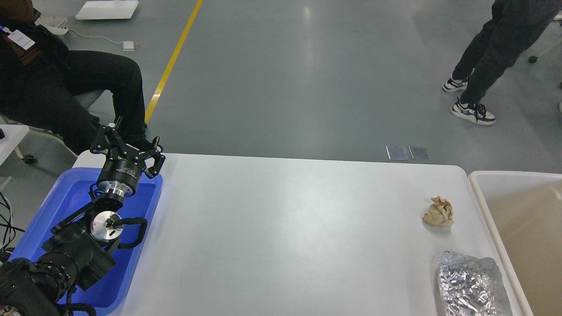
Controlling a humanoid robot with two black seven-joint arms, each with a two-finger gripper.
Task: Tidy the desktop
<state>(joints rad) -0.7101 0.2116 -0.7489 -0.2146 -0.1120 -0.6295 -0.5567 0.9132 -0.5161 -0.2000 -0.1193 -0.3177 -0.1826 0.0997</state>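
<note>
- White desktop [281,228] spread across the middle of the head view, rounded far corners visible, surface smooth and faintly glossy.
- Blue plastic tray [52,210] on the left end of the desktop, its inner floor mostly covered by the black arm.
- Left gripper [128,145] raised over the far end of the tray, fingers spread apart, nothing between them.
- Right gripper out of frame.
- Crumpled brown paper ball [439,212] on the right part of the desktop, near the right edge.
- Crumpled foil bag [472,285] nearer than the paper ball, also by the right edge, cut off by the bottom of the frame, apart from the ball.
- Beige rimmed bin [483,197] just beside the right end of the desktop, interior open to view.
- Seated person in black [66,83] on the far left beyond the desktop.
- Standing person's legs and black-and-white sneakers [472,112] on the grey floor, far right.
- Yellow floor line [173,57] running away on the far left.
</note>
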